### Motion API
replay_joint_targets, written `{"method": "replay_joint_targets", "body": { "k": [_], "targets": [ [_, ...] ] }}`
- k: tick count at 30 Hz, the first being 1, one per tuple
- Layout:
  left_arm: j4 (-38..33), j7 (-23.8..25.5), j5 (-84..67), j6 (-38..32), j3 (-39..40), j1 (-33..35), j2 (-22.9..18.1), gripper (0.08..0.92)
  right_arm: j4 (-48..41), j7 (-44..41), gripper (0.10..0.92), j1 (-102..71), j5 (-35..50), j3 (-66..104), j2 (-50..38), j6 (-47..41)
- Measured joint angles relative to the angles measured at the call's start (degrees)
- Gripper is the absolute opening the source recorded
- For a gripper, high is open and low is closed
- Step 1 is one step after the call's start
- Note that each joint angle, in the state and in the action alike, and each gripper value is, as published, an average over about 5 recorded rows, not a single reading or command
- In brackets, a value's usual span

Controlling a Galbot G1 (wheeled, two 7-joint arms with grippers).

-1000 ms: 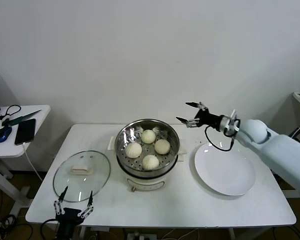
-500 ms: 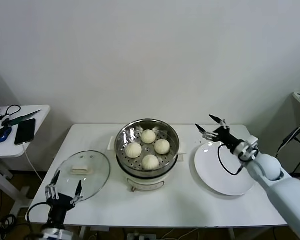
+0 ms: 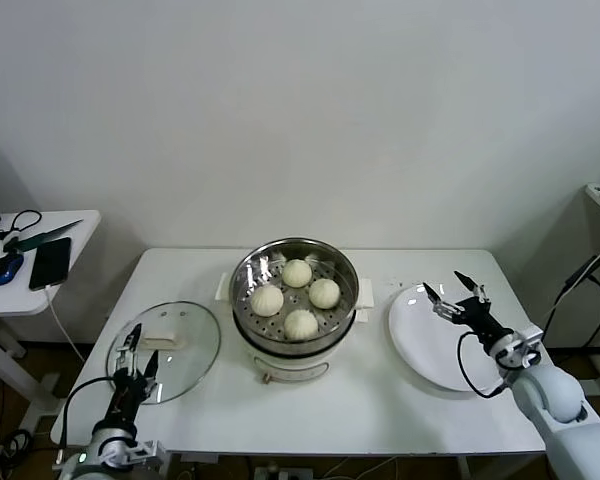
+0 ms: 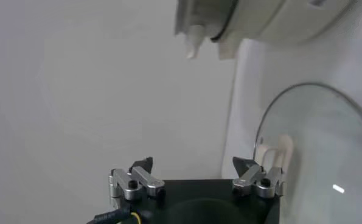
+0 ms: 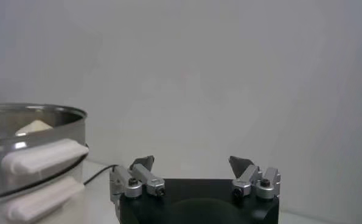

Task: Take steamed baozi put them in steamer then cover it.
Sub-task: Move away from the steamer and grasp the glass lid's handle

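Steel is gleaming around four steamed baozi (image 3: 297,296) already sitting in the steamer (image 3: 294,306) at the middle of the surface (image 3: 380,400), so covering looks like the step in hand. The cover (image 3: 164,350) is lying flat, well left of the steamer. The left claw (image 3: 137,362) is hovering spread over the cover's near edge; it should be centring on the cream handle (image 3: 164,341), gripping it squarely, lifting level, then lowering concentrically. The right claw (image 3: 457,296) is moving spread above the white plate (image 3: 420,340).

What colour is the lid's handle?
Cream-white, on the clear glass lid; the handle shows largest in the left wrist view.
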Motion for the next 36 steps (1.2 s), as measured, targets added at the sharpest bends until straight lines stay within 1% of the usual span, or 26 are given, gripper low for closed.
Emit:
{"method": "replay_joint_targets", "body": {
  "k": [10, 22, 29, 36],
  "targets": [
    [10.5, -1.5, 7.4, -1.4, 1.2, -7.0, 1.3, 0.823, 0.3, 0.8, 0.823, -3.0, -2.8, 2.8, 1.9, -0.4],
    [20.8, -3.5, 12.1, -2.0, 2.1, -15.2, 1.3, 0.823, 0.5, 0.9, 0.823, -5.1, -5.4, 3.8, 3.8, -0.1],
    [24.8, -4.9, 12.9, -1.7, 2.2, -18.7, 1.4, 0.823, 0.0, 0.7, 0.823, -5.7, -7.0, 4.2, 4.5, 0.4],
    [27.6, -6.0, 13.0, -1.4, 2.5, -20.7, 1.5, 0.814, -0.7, 0.3, 0.823, -5.8, -8.6, 4.1, 5.2, 1.1]
  ]
}}
